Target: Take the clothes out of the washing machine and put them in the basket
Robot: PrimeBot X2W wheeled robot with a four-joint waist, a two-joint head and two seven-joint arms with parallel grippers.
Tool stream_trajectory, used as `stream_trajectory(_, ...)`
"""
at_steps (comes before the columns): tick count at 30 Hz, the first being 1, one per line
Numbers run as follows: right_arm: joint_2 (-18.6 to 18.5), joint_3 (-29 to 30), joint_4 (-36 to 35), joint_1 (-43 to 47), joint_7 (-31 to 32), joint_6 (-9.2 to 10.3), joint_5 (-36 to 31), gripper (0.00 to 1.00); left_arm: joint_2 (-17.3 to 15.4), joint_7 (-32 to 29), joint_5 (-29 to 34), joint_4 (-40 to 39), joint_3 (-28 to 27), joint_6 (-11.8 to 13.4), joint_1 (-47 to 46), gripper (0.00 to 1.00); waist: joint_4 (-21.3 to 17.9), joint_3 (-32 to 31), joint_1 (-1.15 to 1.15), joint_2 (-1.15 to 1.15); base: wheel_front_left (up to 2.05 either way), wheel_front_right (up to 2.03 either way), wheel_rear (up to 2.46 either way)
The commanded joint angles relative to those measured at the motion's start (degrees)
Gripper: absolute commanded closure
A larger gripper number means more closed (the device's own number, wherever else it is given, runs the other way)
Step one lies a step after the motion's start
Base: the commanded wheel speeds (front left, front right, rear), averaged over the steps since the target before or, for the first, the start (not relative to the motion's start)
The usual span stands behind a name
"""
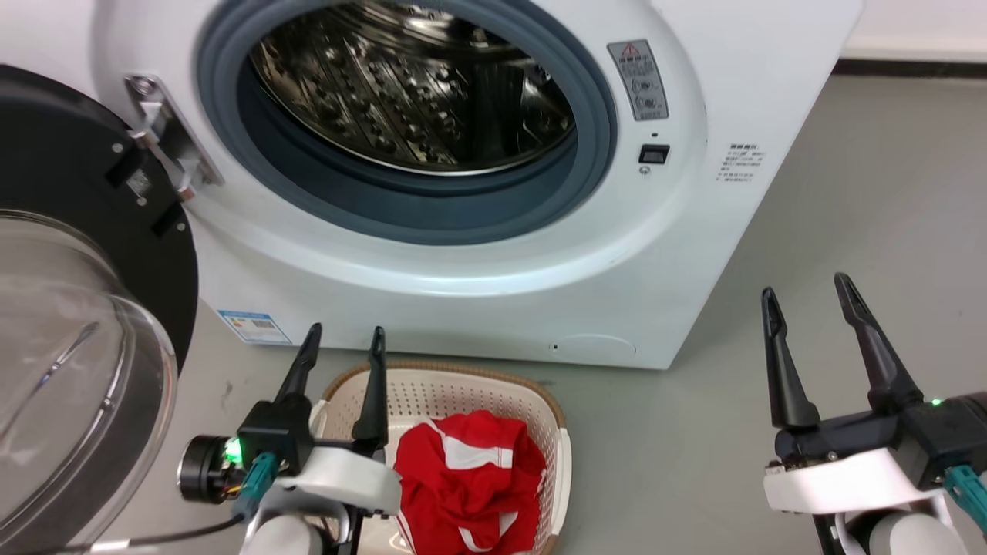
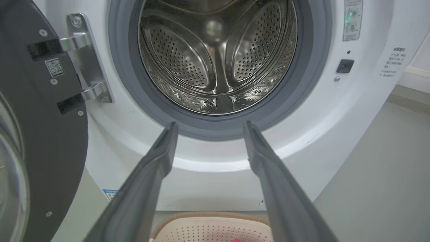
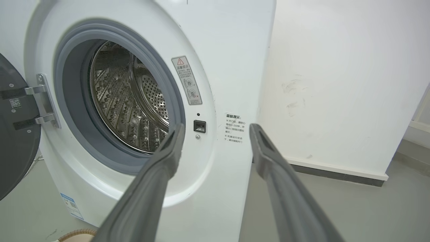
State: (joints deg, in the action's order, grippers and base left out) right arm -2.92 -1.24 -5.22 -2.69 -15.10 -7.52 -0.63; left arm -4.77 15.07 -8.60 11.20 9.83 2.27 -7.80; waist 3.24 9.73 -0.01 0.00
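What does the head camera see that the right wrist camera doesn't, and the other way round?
The head view adds the red clothes lying in the basket, the left hand open near it, and the door's glass bowl. The right wrist view adds a scuffed white wall beside the machine. Both share the washing machine, its steel drum with no clothes visible inside, the black door frame, the open right hand and some basket rim.
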Motion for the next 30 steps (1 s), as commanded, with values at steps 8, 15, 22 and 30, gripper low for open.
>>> stream_trajectory(8,0.08,0.69,0.14,3.16,-0.09,0.06,0.81,0.00,1.28,0.14,2.39,-7.02,-3.49,0.86,5.84,0.00,0.31,-3.91,0.01,0.00,0.00,0.00,0.00)
stream_trajectory(15,0.08,1.03,0.51,5.73,-0.09,0.05,1.53,0.00,1.76,0.14,3.52,-8.98,-5.52,1.35,10.07,0.00,-0.21,-6.74,0.01,0.00,0.00,0.00,0.00)
stream_trajectory(22,0.08,1.34,0.89,7.82,-0.09,0.05,2.15,0.00,1.90,0.14,4.05,-9.48,-6.35,1.75,12.82,0.00,-0.64,-8.53,0.01,0.00,0.00,0.00,0.00)
stream_trajectory(30,0.08,1.00,1.13,8.99,-0.09,0.05,2.89,0.00,1.93,0.15,4.21,-8.76,-6.59,1.59,13.33,0.00,-1.00,-9.42,0.01,0.00,0.00,0.00,0.00)
